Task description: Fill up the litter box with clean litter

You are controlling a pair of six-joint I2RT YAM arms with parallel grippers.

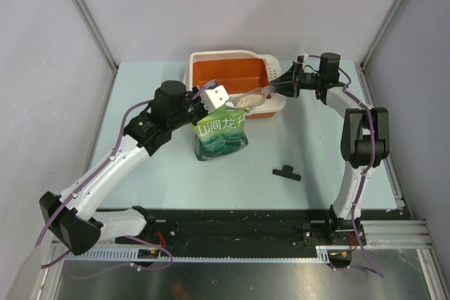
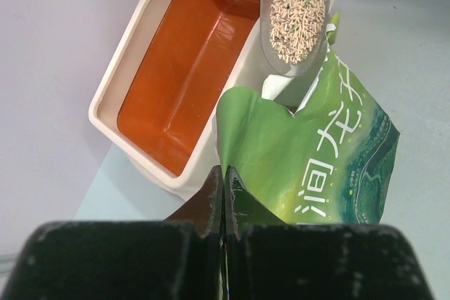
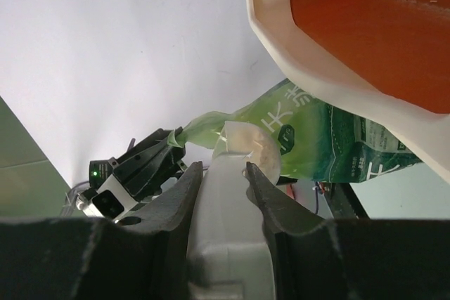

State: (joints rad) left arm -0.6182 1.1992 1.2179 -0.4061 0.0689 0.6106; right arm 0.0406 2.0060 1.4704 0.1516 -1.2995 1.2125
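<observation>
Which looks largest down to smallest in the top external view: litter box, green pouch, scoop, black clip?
1. litter box
2. green pouch
3. scoop, raised nearer the camera, so only loosely ahead of the next
4. black clip

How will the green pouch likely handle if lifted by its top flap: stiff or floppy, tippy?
Probably floppy: the green pouch curls and creases at its pinched top flap. It seems to stand upright on the table, so likely bottom-heavy. Its glossy film may slip.
</observation>
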